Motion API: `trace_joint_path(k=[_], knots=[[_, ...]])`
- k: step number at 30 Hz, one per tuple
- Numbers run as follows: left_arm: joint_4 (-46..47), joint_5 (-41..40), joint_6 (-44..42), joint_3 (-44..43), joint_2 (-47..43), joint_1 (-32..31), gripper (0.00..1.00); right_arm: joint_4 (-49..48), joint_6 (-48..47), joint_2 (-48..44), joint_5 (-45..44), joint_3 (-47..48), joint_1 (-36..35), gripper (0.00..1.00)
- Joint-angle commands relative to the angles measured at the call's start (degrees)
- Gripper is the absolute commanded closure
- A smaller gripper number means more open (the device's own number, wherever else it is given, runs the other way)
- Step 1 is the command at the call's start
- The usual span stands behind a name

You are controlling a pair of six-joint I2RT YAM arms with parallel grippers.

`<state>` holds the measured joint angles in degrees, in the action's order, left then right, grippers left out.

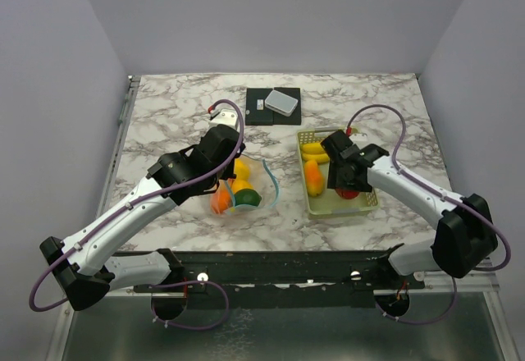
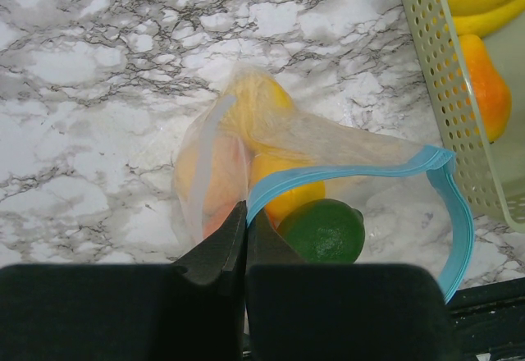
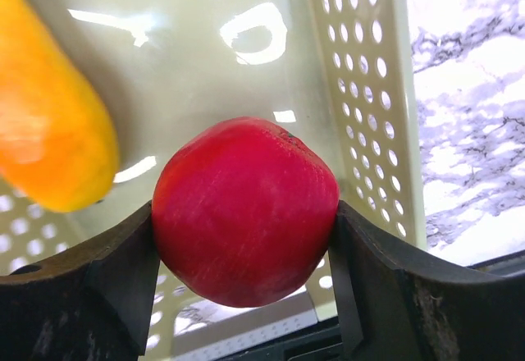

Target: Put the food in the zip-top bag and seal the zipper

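Pinching crinkly bag (image 2: pixel 328 143), left gripper (image 2: pixel 246 213); right gripper (image 3: pixel 246 242) clasps glossy apple (image 3: pixel 244 205)

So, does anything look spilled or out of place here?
Nothing stands out. The bag lies open with fruit inside, its rim pinched by the left pincer; the right pincer grips the apple inside the basket.

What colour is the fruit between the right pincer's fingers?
Red. The apple shows best in the right wrist view.
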<state>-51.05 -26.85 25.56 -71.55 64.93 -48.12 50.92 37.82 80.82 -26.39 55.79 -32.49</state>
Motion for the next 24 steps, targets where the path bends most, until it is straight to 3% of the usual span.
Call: trace_joint_path(k=[1, 9, 24], knots=[[0.9, 0.5, -0.4, 0.0, -0.7, -0.1, 1.00, 2.2, -1.5, -4.4, 2.6, 4.7, 0.4, 0.53], [0.9, 0.4, -0.2, 0.1, -0.9, -0.1, 1.00, 0.2, -5.5, -10.3, 10.8, 9.8, 0.4, 0.59], [0.8, 0.4, 0.0, -0.3, -0.2, -0.1, 1.00, -11.2, -10.6, -16.8, 38.1, 14.9, -0.8, 0.62]])
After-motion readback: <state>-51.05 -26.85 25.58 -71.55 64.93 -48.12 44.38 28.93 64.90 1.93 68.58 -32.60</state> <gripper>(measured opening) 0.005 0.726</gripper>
